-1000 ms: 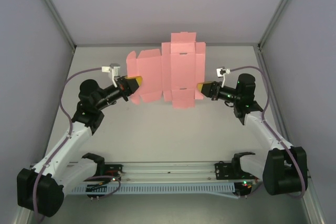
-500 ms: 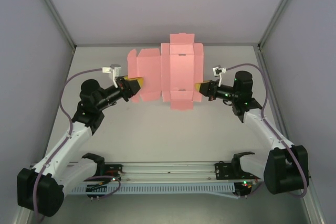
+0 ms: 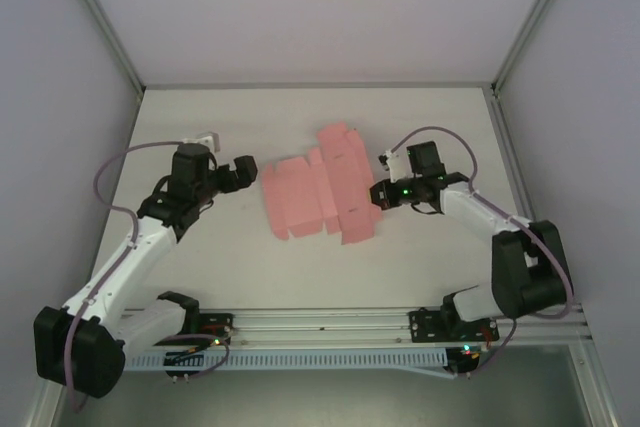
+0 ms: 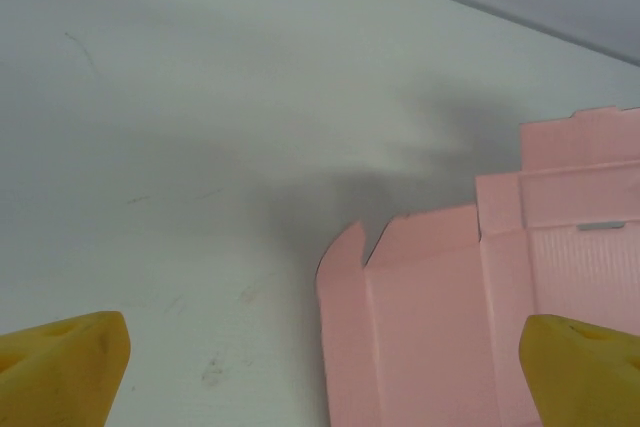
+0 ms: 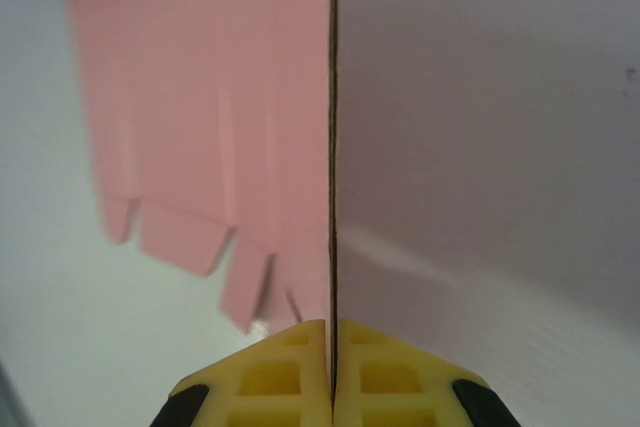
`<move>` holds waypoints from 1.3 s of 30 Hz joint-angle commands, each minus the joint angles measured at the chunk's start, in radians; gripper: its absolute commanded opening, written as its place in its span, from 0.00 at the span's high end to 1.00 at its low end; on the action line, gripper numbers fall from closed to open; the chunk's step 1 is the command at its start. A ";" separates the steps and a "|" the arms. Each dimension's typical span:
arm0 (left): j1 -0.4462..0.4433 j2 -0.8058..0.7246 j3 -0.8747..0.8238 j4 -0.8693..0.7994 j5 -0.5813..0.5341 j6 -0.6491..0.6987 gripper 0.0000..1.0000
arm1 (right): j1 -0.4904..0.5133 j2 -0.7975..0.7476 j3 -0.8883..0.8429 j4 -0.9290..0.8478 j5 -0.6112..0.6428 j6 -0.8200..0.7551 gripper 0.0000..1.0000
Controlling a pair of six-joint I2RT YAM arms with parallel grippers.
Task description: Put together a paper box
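The paper box is a flat pink die-cut sheet with tabs and creases, lying slanted across the middle of the table. My right gripper is shut on its right edge. In the right wrist view the yellow fingers pinch the card edge-on at the right gripper, and the sheet spreads to the left. My left gripper stands open just left of the sheet, not touching it. In the left wrist view the left gripper has its fingertips wide apart, and the sheet's corner lies ahead.
The white table is enclosed by grey walls at the back and both sides, with metal posts in the back corners. A metal rail with the arm bases runs along the near edge.
The sheet, held up between both grippers before, has come down toward the table and nearer. My left gripper has opened, let go and drawn back left. The right has shut on it.
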 commanded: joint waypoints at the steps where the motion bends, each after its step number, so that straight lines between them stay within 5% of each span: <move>1: 0.005 0.012 0.020 0.033 0.053 0.031 0.00 | 0.053 0.027 0.091 -0.101 0.254 -0.152 0.99; 9: 0.005 0.087 0.056 0.086 0.172 0.047 0.00 | 0.292 0.015 0.109 -0.018 0.744 -0.508 0.99; 19: 0.005 0.124 0.075 0.114 0.219 0.058 0.00 | 0.541 0.010 -0.034 0.332 1.110 -0.945 1.00; 27: 0.005 0.219 0.107 0.134 0.237 0.099 0.00 | 0.594 -0.025 -0.120 0.567 1.118 -1.029 1.00; 39: -0.020 0.352 0.091 0.161 0.287 0.199 0.00 | 0.596 -0.047 -0.107 0.515 1.081 -0.986 1.00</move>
